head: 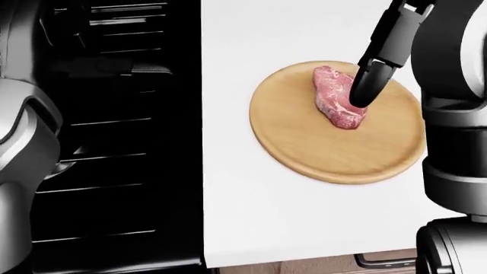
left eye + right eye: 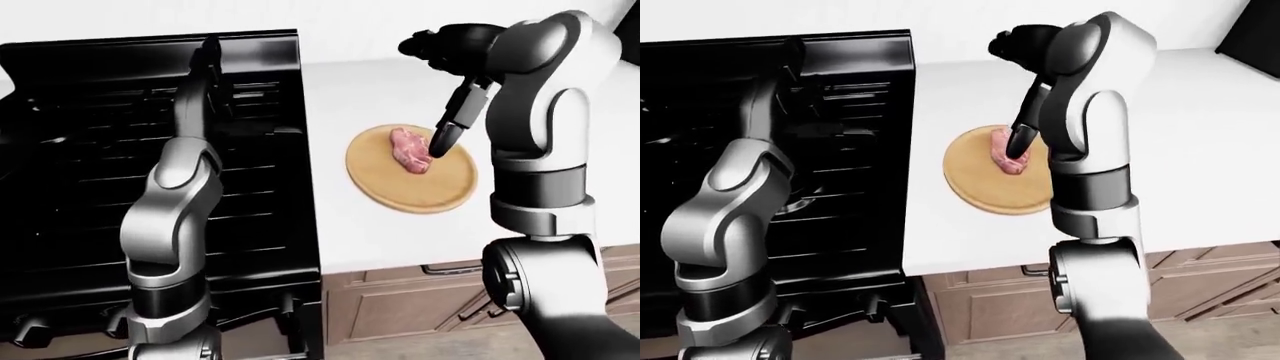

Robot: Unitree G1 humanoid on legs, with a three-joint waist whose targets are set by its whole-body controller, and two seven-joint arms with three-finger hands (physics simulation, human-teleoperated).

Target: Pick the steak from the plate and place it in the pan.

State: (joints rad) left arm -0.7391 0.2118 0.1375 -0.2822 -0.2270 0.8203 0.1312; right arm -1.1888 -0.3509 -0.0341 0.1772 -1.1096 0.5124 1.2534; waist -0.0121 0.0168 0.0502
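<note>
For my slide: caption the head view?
Right hand's finger above steak on wooden plate, beside black stove.

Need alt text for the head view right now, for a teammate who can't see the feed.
A raw steak lies on a round wooden plate on a white counter, with one dark finger of the robot's right hand coming down from the top right over the steak's right edge. A black stove fills the left side, partly covered by the grey left arm.

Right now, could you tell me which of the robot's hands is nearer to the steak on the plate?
The right. A black finger of the right hand points down above the steak on the wooden plate. The left hand is raised over the black stove, well off to the view's left.
</note>
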